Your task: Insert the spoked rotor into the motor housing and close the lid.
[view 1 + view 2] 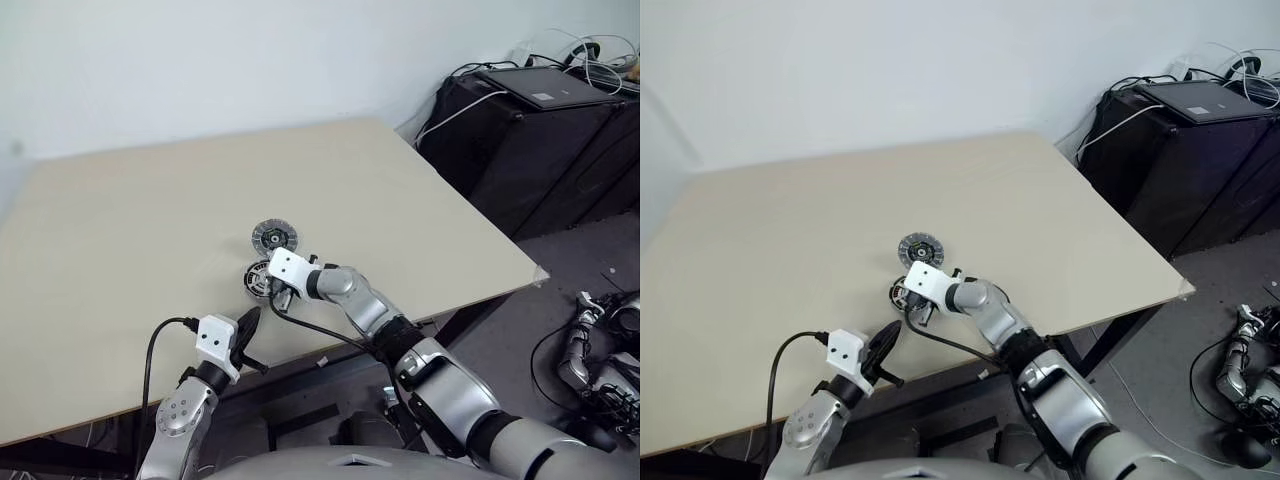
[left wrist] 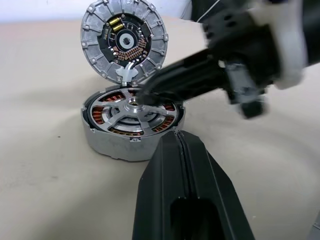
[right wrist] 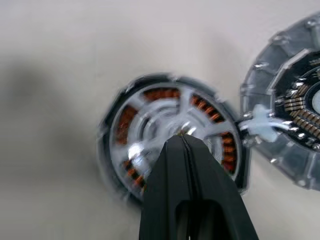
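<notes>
The motor housing [image 2: 120, 147] lies on the table near its front edge, with copper windings showing. The spoked rotor [image 2: 122, 120] sits inside it, its silver spokes over the windings. My right gripper [image 3: 181, 139] is shut, and its tips rest at the rotor's hub [image 2: 134, 104], coming down from the right. The lid [image 2: 125, 42] lies just behind the housing, dark face with green and white bits up, touching or nearly touching its rim. My left gripper [image 2: 180, 137] is shut and empty, a little in front of the housing at the table's edge [image 1: 248, 325].
The beige table [image 1: 150, 200] stretches wide to the left and behind the parts. Its front edge [image 1: 420, 318] runs close under my arms. A black cabinet [image 1: 540, 150] with a laptop and cables stands off to the right, and cabled gear [image 1: 600, 350] lies on the floor.
</notes>
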Controlling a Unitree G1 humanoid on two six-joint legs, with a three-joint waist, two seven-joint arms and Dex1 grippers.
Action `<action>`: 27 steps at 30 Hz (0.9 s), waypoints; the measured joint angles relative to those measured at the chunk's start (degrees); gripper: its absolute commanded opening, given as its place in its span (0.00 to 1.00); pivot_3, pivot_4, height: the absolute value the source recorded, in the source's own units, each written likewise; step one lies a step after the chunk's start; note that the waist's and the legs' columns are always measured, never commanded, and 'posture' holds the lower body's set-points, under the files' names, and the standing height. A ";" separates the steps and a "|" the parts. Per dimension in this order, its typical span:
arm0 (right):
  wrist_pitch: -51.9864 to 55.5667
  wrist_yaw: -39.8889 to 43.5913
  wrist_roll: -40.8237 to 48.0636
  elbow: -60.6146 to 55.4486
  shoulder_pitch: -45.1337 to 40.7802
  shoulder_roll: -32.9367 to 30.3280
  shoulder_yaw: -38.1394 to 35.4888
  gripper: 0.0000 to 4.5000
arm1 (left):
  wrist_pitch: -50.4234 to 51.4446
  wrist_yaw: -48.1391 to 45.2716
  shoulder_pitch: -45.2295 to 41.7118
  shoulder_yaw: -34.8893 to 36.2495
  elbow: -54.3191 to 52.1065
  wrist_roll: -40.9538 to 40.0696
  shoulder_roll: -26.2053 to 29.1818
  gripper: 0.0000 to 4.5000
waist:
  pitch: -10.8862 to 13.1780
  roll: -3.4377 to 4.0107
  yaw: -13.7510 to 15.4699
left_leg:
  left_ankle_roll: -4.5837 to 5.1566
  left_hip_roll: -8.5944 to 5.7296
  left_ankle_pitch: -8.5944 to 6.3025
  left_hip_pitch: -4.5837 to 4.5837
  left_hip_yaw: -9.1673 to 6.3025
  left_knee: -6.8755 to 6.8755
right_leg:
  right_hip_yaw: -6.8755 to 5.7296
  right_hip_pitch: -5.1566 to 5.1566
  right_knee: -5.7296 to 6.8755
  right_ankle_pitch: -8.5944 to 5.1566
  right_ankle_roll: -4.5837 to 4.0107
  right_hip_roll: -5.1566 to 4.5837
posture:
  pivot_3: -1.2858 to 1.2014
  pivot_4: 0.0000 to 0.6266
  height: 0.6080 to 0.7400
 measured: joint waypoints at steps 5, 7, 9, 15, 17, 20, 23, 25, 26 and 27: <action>-0.42 8.43 -2.03 -8.65 -0.83 -6.39 3.21 0.35 | 0.03 -0.75 -0.93 -0.01 0.03 -0.02 0.07 0.00 | 0.00 0.01 -0.13 | 0.00 0.05 0.00 0.03 -0.02 -0.01 | -0.01 0.01 0.03 -0.01 -0.02 0.10 | 0.52 0.00 1.00; -0.71 9.96 -3.30 -9.83 -1.75 -7.28 4.27 0.48 | 0.04 -1.18 -1.33 -0.02 0.06 -0.04 0.05 0.00 | 0.00 0.01 -0.10 | 0.01 0.06 0.00 0.03 -0.02 0.00 | -0.01 0.02 0.13 -0.05 -0.08 0.11 | 0.52 0.00 1.00; -1.68 11.18 -4.86 -9.76 -3.35 -7.95 5.68 0.56 | 0.06 -1.29 -1.54 -0.02 0.10 -0.05 0.00 0.00 | 0.01 0.01 -0.07 | 0.01 0.06 0.01 0.03 -0.02 0.00 | -0.01 0.02 0.17 -0.06 -0.10 0.11 | 0.52 0.00 1.00; -4.55 13.19 -7.44 -6.10 -6.64 -7.58 8.10 0.56 | 0.03 -1.58 -1.48 0.03 0.23 -0.15 -0.08 0.00 | 0.00 -0.01 -0.02 | 0.01 0.04 0.00 0.05 -0.01 0.03 | -0.02 0.01 0.14 -0.07 -0.11 0.09 | 0.52 0.00 1.00; -5.51 13.69 -7.91 -4.16 -7.40 -6.87 8.81 0.56 | 0.01 -1.71 -1.03 0.04 0.22 -0.22 -0.11 0.00 | 0.00 -0.01 -0.03 | 0.01 0.04 0.01 0.04 0.00 0.03 | -0.01 0.01 0.15 -0.07 -0.11 0.09 | 0.52 0.00 1.00; -6.85 14.13 -8.67 -1.24 -8.50 -5.68 9.63 0.56 | -0.02 -1.76 -0.11 0.05 0.21 -0.25 -0.15 0.00 | 0.00 -0.01 -0.04 | 0.01 0.05 0.01 0.04 -0.01 0.02 | -0.01 0.02 0.16 -0.07 -0.11 0.09 | 0.52 0.00 1.00; -8.09 14.12 -9.48 2.00 -9.24 -4.49 10.17 0.56 | -0.02 -1.68 0.65 0.10 0.14 -0.26 -0.17 0.00 | 0.00 -0.01 -0.05 | 0.01 0.05 0.00 0.05 -0.01 0.03 | -0.01 -0.01 0.18 -0.07 -0.12 0.09 | 0.52 0.00 1.00; -8.91 14.09 -9.74 3.99 -9.59 -3.82 10.29 0.56 | -0.02 -1.56 1.23 0.10 0.09 -0.26 -0.25 0.00 | 0.00 -0.01 -0.03 | 0.00 0.05 0.00 0.05 -0.01 0.04 | -0.01 -0.01 0.18 -0.07 -0.12 0.09 | 0.52 0.00 1.00; -9.13 14.08 -9.87 4.63 -9.67 -3.54 10.31 0.56 | -0.02 -1.49 1.40 0.11 0.07 -0.26 -0.33 0.00 | 0.00 -0.01 -0.03 | 0.00 0.05 0.00 0.05 -0.01 0.04 | -0.01 -0.02 0.18 -0.07 -0.12 0.09 | 0.52 0.00 1.00; -9.40 14.06 -10.07 5.61 -9.85 -3.14 10.31 0.56 | -0.02 -1.38 1.55 0.11 0.03 -0.26 -0.45 0.00 | 0.00 -0.01 -0.03 | 0.00 0.05 0.00 0.05 -0.01 0.04 | -0.01 -0.02 0.18 -0.07 -0.12 0.09 | 0.52 0.00 1.00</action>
